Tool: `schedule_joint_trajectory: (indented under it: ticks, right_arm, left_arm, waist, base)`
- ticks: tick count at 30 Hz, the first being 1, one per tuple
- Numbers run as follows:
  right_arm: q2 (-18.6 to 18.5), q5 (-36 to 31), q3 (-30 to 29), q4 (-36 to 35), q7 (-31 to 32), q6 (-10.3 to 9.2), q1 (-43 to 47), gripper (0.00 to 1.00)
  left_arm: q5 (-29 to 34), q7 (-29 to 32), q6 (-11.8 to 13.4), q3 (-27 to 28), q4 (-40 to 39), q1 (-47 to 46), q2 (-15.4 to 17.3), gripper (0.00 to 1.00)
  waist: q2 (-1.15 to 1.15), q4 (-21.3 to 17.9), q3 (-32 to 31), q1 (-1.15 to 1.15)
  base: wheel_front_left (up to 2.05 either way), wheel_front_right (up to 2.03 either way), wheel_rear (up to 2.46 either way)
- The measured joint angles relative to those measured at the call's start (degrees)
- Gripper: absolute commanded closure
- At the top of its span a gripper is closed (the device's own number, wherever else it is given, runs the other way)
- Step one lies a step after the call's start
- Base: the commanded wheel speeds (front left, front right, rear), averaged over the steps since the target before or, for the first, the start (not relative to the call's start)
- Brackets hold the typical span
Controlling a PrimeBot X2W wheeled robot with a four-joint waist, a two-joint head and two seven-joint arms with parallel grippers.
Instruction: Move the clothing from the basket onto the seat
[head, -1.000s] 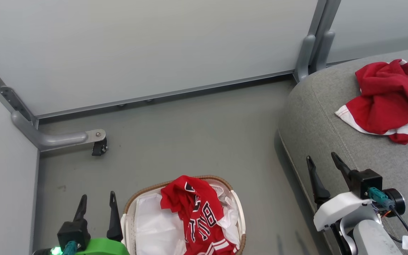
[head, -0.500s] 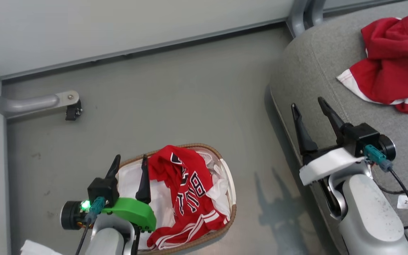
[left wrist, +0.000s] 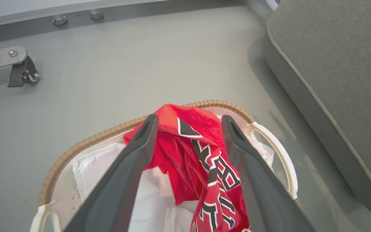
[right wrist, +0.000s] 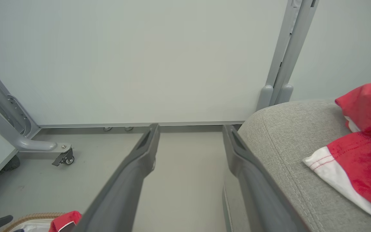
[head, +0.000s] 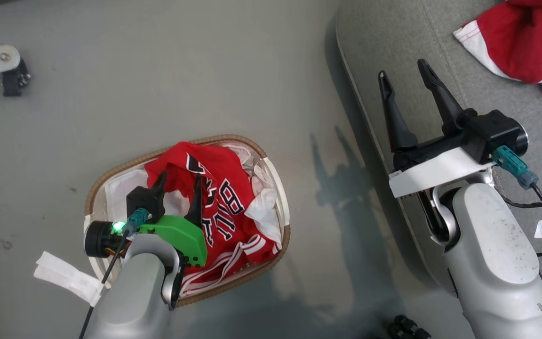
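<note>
The left tool (head: 180,175) hangs wide open and empty over the crumpled red lettered jersey (head: 224,202), which is heaped in the small oval brown-rimmed basket (head: 233,139) on the floor (head: 158,70). It should sink onto the raised fold by the far rim, pinching red cloth only, never the white liner (left wrist: 92,167). The right tool (head: 402,68), equally open and empty, hovers at the edge of the grey fabric seat (head: 384,28), near the red white-trimmed shorts (head: 520,42).
</note>
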Motion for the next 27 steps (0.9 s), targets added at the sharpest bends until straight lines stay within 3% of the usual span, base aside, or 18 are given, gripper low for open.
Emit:
schedule_joint_trajectory:
  ticks: [10,21,22,23,24,27]
  right_arm:
    - [0.02,-0.48,-1.2,-2.19,0.01,0.0,-1.55,0.0]
    - [0.03,-0.66,-0.82,-4.15,0.0,0.0,-3.38,0.0]
    - [0.02,-0.66,-0.78,-4.22,0.0,0.0,-3.46,0.0]
    - [0.03,-0.66,-0.71,-4.23,0.01,0.0,-3.46,0.0]
    - [0.03,-0.66,-0.66,-4.22,0.0,0.0,-3.46,0.0]
    - [0.04,-0.36,-0.3,-4.03,0.0,0.0,-3.49,0.0]
  left_arm:
    - [-0.53,-0.01,-2.76,-2.44,8.58,-5.93,-0.01,0.0]
    - [-0.94,-0.01,-2.55,-2.85,14.79,-12.13,0.02,0.0]
    - [-0.77,-0.01,-2.47,-2.78,14.85,-12.52,0.02,0.24]
    - [-0.4,-0.01,-2.4,-2.87,15.26,-12.82,0.02,0.7]
    - [0.09,0.0,-2.01,-2.98,15.48,-12.93,0.03,1.0]
    - [0.46,0.0,-1.72,-2.81,15.33,-13.02,0.03,1.0]
  waist:
    - [0.0,-2.95,9.97,0.01]
    - [0.0,-4.53,16.69,0.01]
    - [0.0,-4.56,17.12,0.01]
    - [0.0,-4.57,17.48,0.01]
    - [0.0,-4.58,17.76,0.01]
    - [0.0,-4.46,17.82,0.01]
  base:
    - [0.0,0.0,0.0]
    - [0.0,0.0,0.0]
    - [0.0,0.0,0.0]
    - [0.0,0.0,0.0]
    - [0.0,0.0,0.0]
    - [0.0,0.0,0.0]
